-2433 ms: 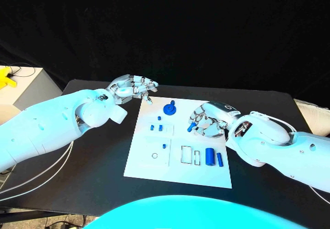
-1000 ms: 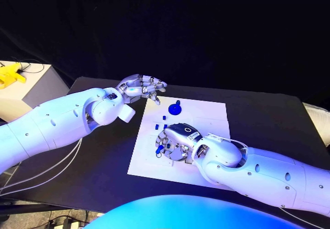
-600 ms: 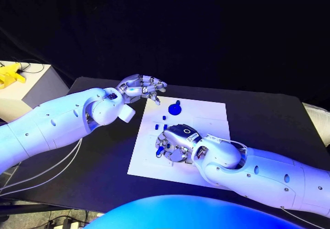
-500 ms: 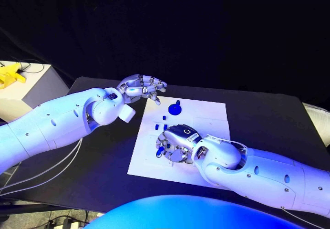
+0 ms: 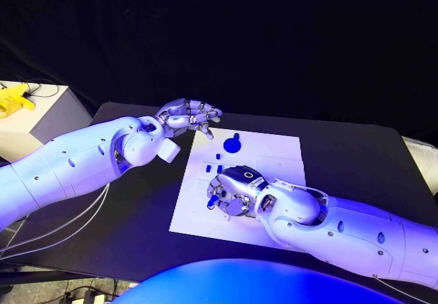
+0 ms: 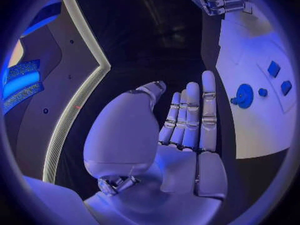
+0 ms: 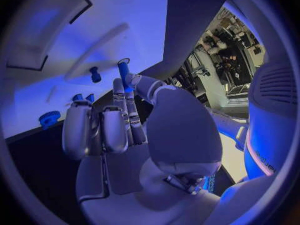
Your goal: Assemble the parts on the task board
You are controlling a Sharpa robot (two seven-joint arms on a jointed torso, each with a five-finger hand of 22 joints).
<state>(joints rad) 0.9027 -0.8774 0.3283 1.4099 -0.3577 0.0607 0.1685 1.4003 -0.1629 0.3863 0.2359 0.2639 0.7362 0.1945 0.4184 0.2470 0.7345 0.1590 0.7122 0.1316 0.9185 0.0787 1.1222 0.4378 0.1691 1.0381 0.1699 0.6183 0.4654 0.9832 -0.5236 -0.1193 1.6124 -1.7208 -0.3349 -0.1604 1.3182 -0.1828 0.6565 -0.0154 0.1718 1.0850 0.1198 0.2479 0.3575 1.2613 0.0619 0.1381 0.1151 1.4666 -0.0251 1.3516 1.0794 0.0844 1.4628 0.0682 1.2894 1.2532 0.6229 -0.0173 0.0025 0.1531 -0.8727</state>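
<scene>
The white task board point(image 5: 274, 155) lies mid-table. My right hand point(image 5: 233, 193) hovers low over its left-middle part and pinches a small blue peg point(image 7: 124, 71) between thumb and a finger; the peg's tip point(image 5: 212, 201) shows at the hand's left side. A round blue knob point(image 5: 231, 144) stands near the board's far edge, with small blue pieces point(image 5: 214, 168) just beyond my right hand. My left hand point(image 5: 190, 116) floats at the board's far left corner, holding nothing, fingers loosely together point(image 6: 187, 120). The knob point(image 6: 242, 95) also appears beside that hand.
A white box point(image 5: 37, 123) with a yellow object point(image 5: 9, 104) stands off the table's left side. The board point(image 7: 94, 25) has a rectangular recess point(image 7: 44, 10) and more small blue pieces point(image 7: 84, 98). Black table point(image 5: 356, 158) lies bare right of the board.
My right hand has gone from the board's right side to its left-middle part, carrying the blue peg; over the last second it has barely moved. The left hand stays put.
</scene>
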